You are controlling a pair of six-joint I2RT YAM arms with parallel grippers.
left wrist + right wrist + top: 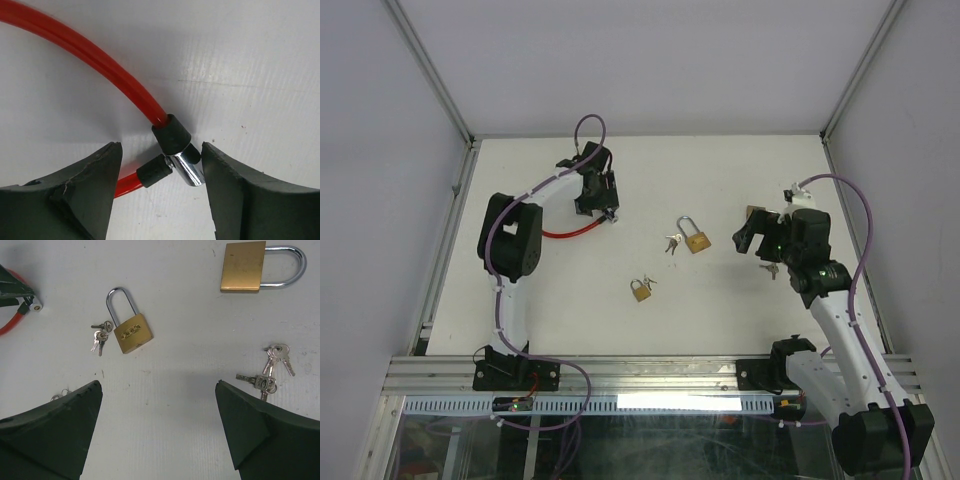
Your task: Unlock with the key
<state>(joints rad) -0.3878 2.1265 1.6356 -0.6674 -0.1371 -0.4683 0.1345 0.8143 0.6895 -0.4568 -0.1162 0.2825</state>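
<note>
White table (720,180); my left hand (160,160) spread around cable lock barrel (187,171), centre before pinching; right hand (159,395) spread.

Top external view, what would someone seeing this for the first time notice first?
The red cable lock on the left of the table stands out most; the left gripper is open around its chrome end. A brass padlock lies mid-table, with a smaller padlock nearer the arms. The right gripper hangs open over the table, a key bunch beside one finger.
</note>
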